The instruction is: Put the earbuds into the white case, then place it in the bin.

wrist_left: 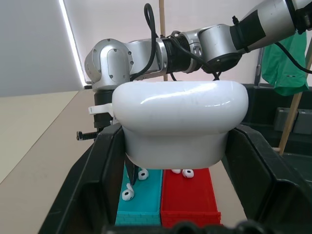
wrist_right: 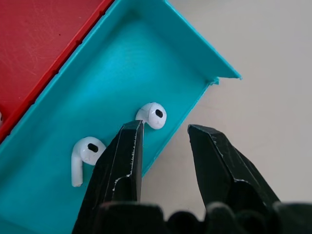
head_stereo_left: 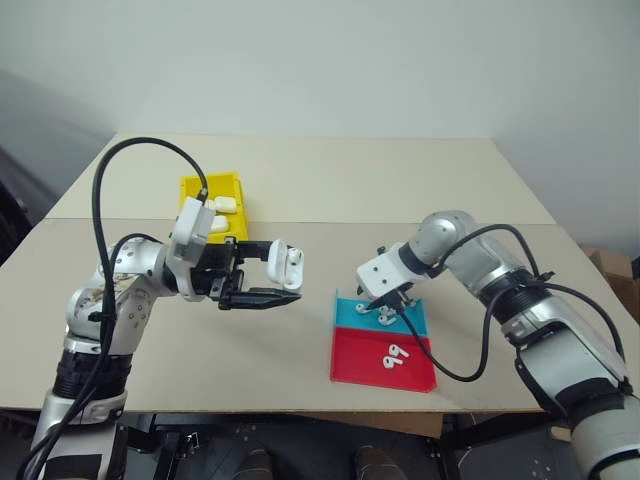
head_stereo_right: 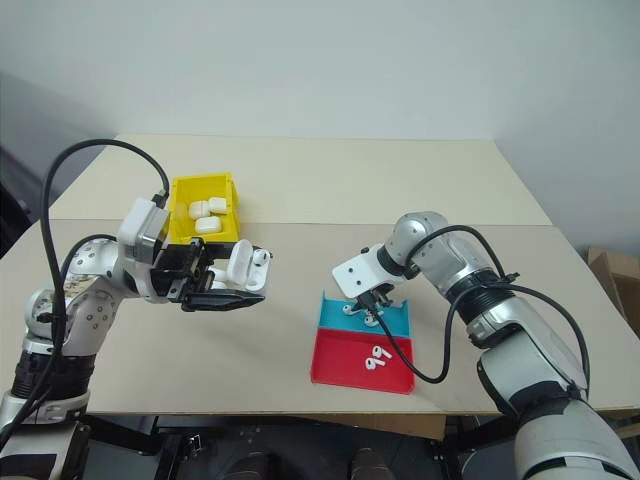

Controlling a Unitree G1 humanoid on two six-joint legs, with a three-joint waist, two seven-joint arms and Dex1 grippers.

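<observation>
My left gripper point(head_stereo_left: 272, 272) is shut on the white case point(head_stereo_left: 289, 263), held above the table with its lid flipped open. In the left wrist view the case point(wrist_left: 180, 122) sits between the two black fingers. My right gripper point(wrist_right: 165, 129) is open and points down at the tray's blue end. One finger hangs over the blue floor and the other over the table outside the wall. An earbud point(wrist_right: 151, 115) lies just past the inner fingertip, and a second earbud point(wrist_right: 83, 153) lies beside it. Two more earbuds point(head_stereo_left: 396, 354) rest on the red part. The yellow bin point(head_stereo_left: 212, 186) stands behind the left arm.
The flat blue-and-red tray point(head_stereo_left: 400, 377) lies near the table's front edge, right of centre. Several white cases point(head_stereo_right: 208, 212) lie in the bin. A black cable loops over the left arm, and another hangs from the right arm beside the tray.
</observation>
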